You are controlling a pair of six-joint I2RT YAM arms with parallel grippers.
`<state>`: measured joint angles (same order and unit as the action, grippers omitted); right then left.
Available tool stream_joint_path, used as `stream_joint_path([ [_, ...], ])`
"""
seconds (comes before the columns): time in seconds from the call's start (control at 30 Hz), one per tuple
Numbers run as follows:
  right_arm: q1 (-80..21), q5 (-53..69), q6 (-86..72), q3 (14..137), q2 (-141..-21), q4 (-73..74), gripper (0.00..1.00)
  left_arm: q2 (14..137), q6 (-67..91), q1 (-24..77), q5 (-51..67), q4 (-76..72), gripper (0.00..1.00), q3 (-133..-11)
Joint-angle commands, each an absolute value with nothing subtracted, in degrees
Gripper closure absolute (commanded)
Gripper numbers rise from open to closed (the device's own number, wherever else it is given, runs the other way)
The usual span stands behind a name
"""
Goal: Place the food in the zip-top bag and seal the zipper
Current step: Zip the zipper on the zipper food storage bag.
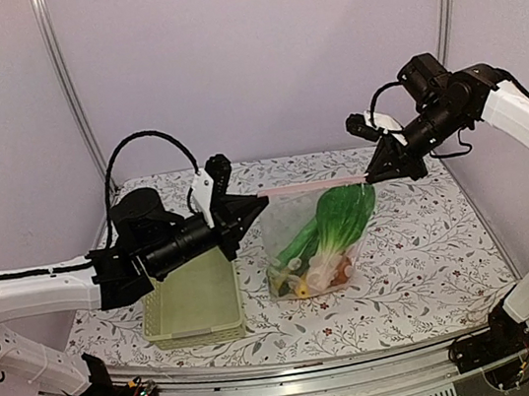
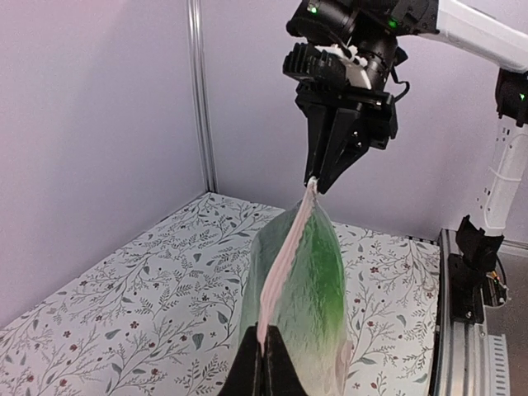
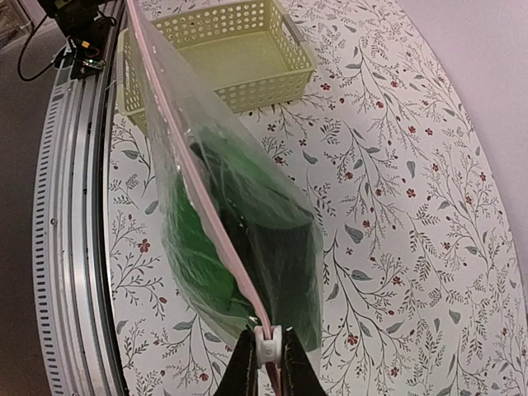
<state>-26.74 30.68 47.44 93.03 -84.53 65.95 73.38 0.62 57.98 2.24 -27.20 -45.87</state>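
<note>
The left hand point(image 1: 255, 201) is pinched shut on one end of the zipper point(image 1: 313, 186). The right hand point(image 1: 373, 179) is clamped on the other end, its fingers closed around a small white slider point(image 3: 266, 341). The pink strip runs taut and level between them. The clear bag point(image 1: 278, 221) hangs below it, its bottom down at the flowered bench point(image 1: 422, 254). Whether it rests there I cannot tell. Inside lies the food: a green-white bok choy point(image 1: 345, 214), a long cucumber point(image 1: 296, 245) and a yellow piece point(image 1: 301, 290) at the bottom. A pale green basket point(image 1: 196, 308) sits just beside the bag, under the left arm.
</note>
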Motion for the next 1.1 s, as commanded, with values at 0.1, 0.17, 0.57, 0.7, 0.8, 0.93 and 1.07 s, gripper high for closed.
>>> stream_joint_path([
  [0.1,-22.8,24.0,49.6,90.0,-81.9,70.0,1.0,70.8,0.9,55.7,1.0,-30.4,1.0,-44.2],
  [0.17,-22.7,23.9,49.8,89.6,-81.5,70.1,1.0,70.9,1.1,55.5,1.0,-30.6,1.0,-44.0],
  [0.57,-21.3,23.3,50.4,89.0,-81.2,70.7,0.99,71.7,1.9,54.0,1.7,-32.0,1.0,-43.3],
  [0.7,-20.8,23.3,50.8,88.9,-81.3,70.4,0.99,73.3,2.0,53.5,2.7,-32.8,1.0,-43.9],
  [0.8,-20.4,23.1,51.0,89.2,-81.8,69.6,1.0,75.5,1.8,52.4,4.1,-33.4,1.0,-45.1],
  [0.93,-18.8,23.1,51.4,91.6,-83.4,67.8,1.0,80.4,1.7,49.1,8.1,-35.7,1.0,-48.3],
  [1.07,-15.7,23.3,51.8,98.3,-87.8,65.8,1.0,88.0,1.0,44.0,13.1,-37.7,1.0,-56.7],
])
